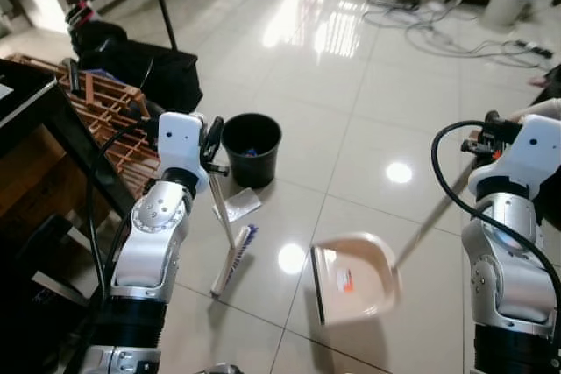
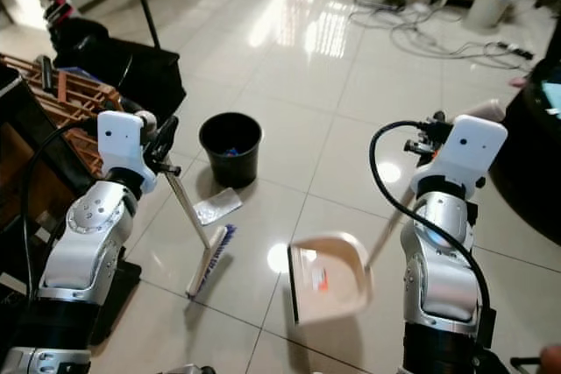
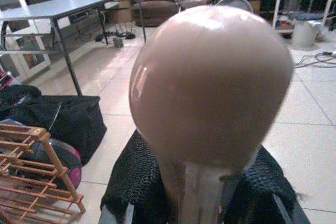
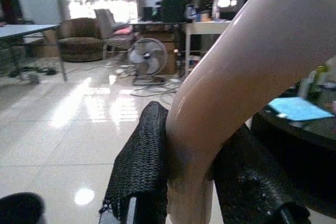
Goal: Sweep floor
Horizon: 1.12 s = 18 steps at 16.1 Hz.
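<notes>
While the left end effector point(image 1: 213, 142) clamps the broom point(image 1: 230, 243) handle, bristles on the tiled floor point(image 1: 351, 102) near the black bin point(image 1: 252, 148), right end effector point(image 2: 429, 140) clamped on dustpan point(image 1: 355, 276) handle, pan right of broom

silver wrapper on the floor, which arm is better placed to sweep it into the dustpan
Left: its hand holds the broom, whose bristles lie beside the wrapper. The right hand holds the dustpan.

Both silver arms are raised and bent at the elbow. The left gripper point(image 1: 213, 142) has its fingers clamped around a broom handle point(image 1: 222, 208); the right gripper point(image 2: 429, 139) grips a dustpan handle point(image 2: 392, 218).
</notes>
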Available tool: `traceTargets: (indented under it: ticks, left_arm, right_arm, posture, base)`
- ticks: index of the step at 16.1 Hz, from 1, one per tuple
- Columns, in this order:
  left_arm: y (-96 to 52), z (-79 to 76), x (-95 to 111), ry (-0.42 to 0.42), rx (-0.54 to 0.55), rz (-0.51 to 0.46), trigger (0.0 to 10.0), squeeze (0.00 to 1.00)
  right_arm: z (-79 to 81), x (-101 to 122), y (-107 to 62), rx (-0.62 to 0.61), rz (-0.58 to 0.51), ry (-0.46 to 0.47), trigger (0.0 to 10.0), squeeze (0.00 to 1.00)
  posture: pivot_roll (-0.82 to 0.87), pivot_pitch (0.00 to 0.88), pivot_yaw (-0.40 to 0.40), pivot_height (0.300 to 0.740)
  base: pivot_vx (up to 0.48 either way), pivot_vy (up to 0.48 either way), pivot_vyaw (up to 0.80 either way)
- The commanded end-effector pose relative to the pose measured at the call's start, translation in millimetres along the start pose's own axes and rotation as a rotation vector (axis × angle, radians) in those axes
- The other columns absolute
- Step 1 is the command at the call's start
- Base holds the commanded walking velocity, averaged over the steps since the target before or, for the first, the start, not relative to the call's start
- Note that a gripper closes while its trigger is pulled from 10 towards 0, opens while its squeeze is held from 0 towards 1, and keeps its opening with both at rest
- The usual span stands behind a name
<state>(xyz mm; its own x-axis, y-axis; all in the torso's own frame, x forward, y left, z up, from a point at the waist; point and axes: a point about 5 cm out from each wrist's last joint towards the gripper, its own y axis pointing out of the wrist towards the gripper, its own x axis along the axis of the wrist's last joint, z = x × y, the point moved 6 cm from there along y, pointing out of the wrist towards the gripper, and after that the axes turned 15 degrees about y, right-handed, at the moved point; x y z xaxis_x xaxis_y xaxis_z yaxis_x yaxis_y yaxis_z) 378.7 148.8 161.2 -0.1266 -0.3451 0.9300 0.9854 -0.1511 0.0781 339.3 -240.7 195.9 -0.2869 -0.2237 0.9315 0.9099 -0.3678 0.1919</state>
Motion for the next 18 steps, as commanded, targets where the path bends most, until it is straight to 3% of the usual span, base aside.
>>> traceTargets:
  ticks: [1, 4, 10, 12, 16, 18]
  left_arm:
    - [3.1, 3.7, 16, 0.014, 0.016, -0.057, 10.0, 0.00]
    - [2.6, 3.0, 15, 0.016, 0.016, -0.056, 10.0, 0.00]
    - [1.1, 4.4, 14, 0.032, 0.025, -0.055, 10.0, 0.00]
    - [-0.3, 8.7, 12, 0.045, 0.035, -0.051, 10.0, 0.00]
    - [-11.7, 32.4, -2, 0.103, 0.070, -0.011, 10.0, 0.00]
    - [-12.8, 39.3, -3, 0.118, 0.082, -0.003, 10.0, 0.00]
  right_arm:
    - [8.2, 9, 2.1, 0.041, -0.033, 0.035, 10.0, 0.00]
    - [20.4, 5, -0.2, 0.119, -0.010, 0.073, 10.0, 0.00]
    - [19.9, 2, -1.4, 0.125, -0.006, 0.071, 10.0, 0.00]
    - [20.1, 0, -2.5, 0.128, -0.001, 0.072, 10.0, 0.00]
    - [20.9, -9, -5.3, 0.134, 0.034, 0.048, 10.0, 0.00]
    - [23.6, -12, -5.3, 0.147, 0.046, 0.054, 10.0, 0.00]
  posture:
    - [-0.03, 0.069, 0.003, 0.740]
    - [-0.04, 0.067, 0.003, 0.740]
    - [-0.04, 0.071, 0.003, 0.740]
    - [-0.04, 0.074, 0.001, 0.740]
    - [-0.03, 0.071, 0.005, 0.740]
    - [-0.03, 0.075, 0.007, 0.740]
  base:
    - [0.352, 0.000, 0.00]
    - [0.355, 0.000, 0.00]
    - [0.355, 0.000, 0.00]
    - [0.354, 0.000, 0.00]
    - [0.356, 0.000, 0.00]
    - [0.360, 0.000, 0.60]
